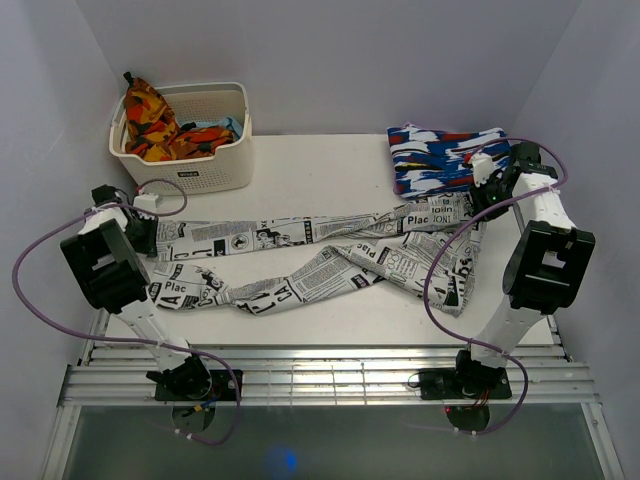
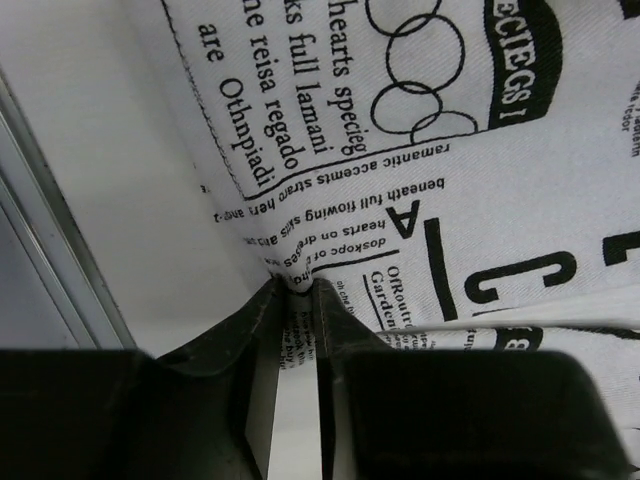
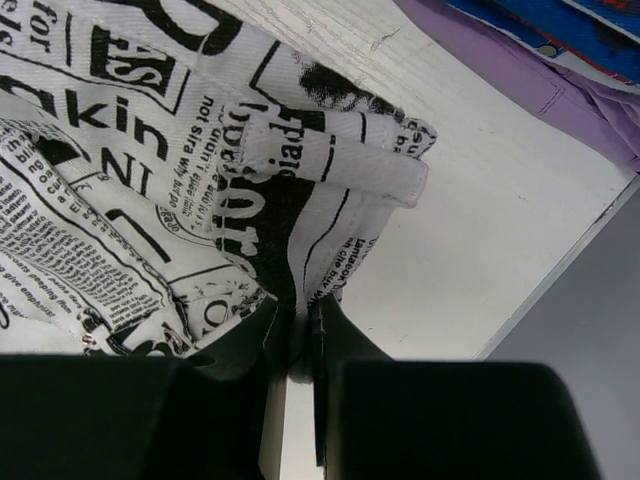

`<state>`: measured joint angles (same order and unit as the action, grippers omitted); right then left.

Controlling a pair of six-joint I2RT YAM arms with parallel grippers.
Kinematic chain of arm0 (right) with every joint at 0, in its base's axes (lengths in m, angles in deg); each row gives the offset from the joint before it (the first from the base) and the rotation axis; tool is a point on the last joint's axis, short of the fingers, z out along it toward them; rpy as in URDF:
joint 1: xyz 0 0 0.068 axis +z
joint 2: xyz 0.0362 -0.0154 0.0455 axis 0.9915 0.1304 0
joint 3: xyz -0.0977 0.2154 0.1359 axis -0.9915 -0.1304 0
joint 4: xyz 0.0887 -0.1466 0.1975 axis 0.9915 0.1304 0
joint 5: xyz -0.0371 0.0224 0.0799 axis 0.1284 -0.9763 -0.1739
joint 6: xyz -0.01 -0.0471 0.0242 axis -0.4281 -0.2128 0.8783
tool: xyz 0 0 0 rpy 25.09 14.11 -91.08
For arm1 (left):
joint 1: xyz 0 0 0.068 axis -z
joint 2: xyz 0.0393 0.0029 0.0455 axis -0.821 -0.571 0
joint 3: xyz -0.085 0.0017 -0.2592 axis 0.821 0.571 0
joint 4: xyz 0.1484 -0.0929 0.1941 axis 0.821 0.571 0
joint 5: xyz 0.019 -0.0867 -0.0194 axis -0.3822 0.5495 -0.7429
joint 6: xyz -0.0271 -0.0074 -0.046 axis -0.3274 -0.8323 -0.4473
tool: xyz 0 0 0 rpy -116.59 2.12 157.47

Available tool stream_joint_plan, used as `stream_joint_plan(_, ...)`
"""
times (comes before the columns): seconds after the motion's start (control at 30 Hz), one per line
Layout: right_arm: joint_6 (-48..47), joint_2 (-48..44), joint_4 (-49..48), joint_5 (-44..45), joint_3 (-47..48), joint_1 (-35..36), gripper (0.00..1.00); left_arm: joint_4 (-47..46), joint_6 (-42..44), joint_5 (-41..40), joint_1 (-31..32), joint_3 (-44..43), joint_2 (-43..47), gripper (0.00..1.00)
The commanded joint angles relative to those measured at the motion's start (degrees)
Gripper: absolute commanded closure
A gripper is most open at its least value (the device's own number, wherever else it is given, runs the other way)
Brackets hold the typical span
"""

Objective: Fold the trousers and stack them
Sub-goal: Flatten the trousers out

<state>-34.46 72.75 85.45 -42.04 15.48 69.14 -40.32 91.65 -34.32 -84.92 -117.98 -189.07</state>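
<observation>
White trousers [image 1: 320,278], black print reading "Plac", "hearts", "regado", "Othnpiadi"

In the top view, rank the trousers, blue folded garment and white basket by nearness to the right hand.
1. The trousers, pinched in the right hand.
2. The folded garment, just behind it, far right.
3. The basket, far-left corner.

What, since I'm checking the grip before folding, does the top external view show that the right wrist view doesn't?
Only the top external view: the whole trousers stretched across the table, the left tool at their left end, and the basket holding an orange-red-yellow cloth. Only the right wrist view: close up, the right tool pinched shut on a fold of the fabric. Both: the newspaper print and the blue-white-red folded garment.
</observation>
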Motion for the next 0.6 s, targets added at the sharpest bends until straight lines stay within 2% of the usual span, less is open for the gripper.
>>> stream_joint_plan(0.0, -0.9, -2.9, 0.3, -0.6, 0.3, 0.2, 0.92, 1.5, -3.7, -2.4, -0.5, -3.0, -0.7, 0.73)
stream_joint_plan(0.03, -0.9, -3.2, 0.2, -0.6, 0.3, 0.3, 0.92, 2.7, -5.2, -1.9, -0.8, -3.1, 0.2, 0.75)
stream_joint_plan(0.17, -0.9, -3.8, -0.1, -0.8, 0.2, 0.2, 0.92, 5.8, -8.7, 0.8, -1.7, -3.4, 3.4, 1.00)
stream_joint_plan(0.3, -1.4, -5.7, -0.1, -0.5, -1.1, 0.1, 0.92, 11.1, -14.3, 5.2, -4.3, -5.9, 7.4, 1.00)
stream_joint_plan(0.57, -7.1, -14.4, -1.3, 0.0, -10.4, -1.2, 0.92, 24.8, -25.1, 12.1, -11.8, -8.9, 15.7, 1.00)
